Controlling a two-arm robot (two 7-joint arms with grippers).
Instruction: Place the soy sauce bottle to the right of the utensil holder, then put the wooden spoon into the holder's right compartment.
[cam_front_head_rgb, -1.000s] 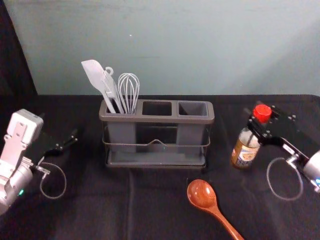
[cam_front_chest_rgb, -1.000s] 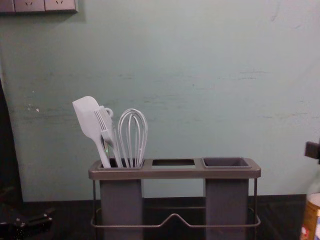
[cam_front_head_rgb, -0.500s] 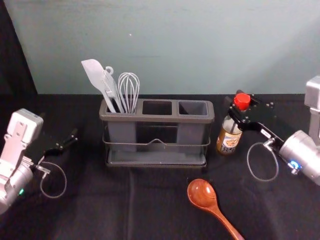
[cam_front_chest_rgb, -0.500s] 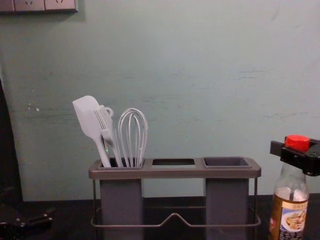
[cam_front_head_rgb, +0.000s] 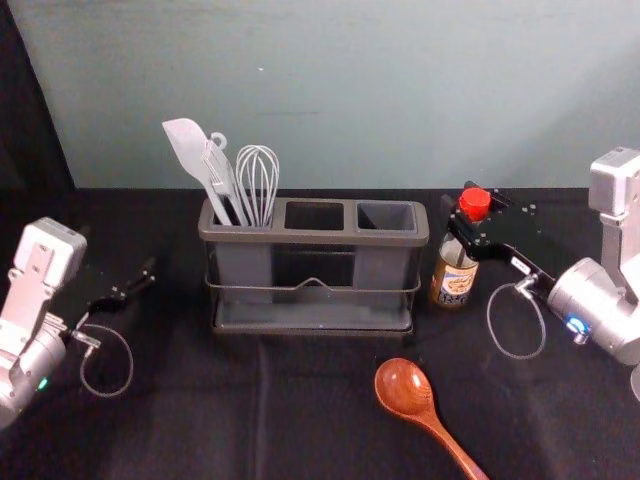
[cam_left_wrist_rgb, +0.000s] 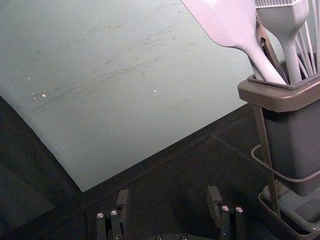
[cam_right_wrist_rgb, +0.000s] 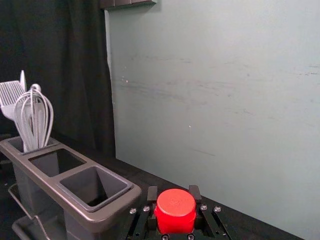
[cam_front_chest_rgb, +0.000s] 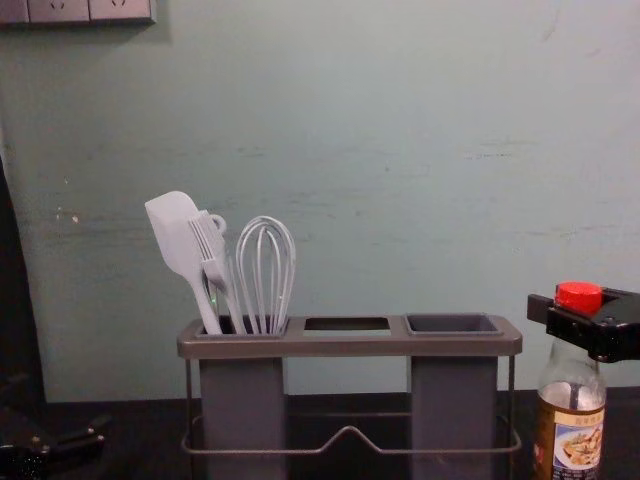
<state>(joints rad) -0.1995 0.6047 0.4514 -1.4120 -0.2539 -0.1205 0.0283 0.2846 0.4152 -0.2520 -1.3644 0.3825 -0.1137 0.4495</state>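
The soy sauce bottle (cam_front_head_rgb: 455, 280) is in the grasp of the right gripper (cam_right_wrist_rgb: 173, 194), whose fingers are clamped on its neck from either side; its red cap (cam_front_head_rgb: 475, 203) sits up between those fingers, and the labelled body hangs below them, upright or close to it; whether the base bears on the black cloth (cam_front_head_rgb: 180, 420) I cannot tell. The utensil holder (cam_front_head_rgb: 320, 238) stands just beside those fingers, toward the robot's left, so the bottle is on the side the task asks for; I judge the first half all but done, with a settling onto the cloth, if it needs one, and the release left. The second half is wholly to do: the wooden spoon (cam_front_head_rgb: 405, 388) lies untouched, nearer the robot than the right gripper's fingers and somewhat to the left of them, apart from both; its goal, the right compartment (cam_front_head_rgb: 386, 216), is the nearest one to those same fingers and has nothing standing in it; the right arm looks the likely one to fetch the spoon once it is free. The left gripper (cam_left_wrist_rgb: 168, 195) is idle on the far side of the holder, its fingers apart with nothing between them.
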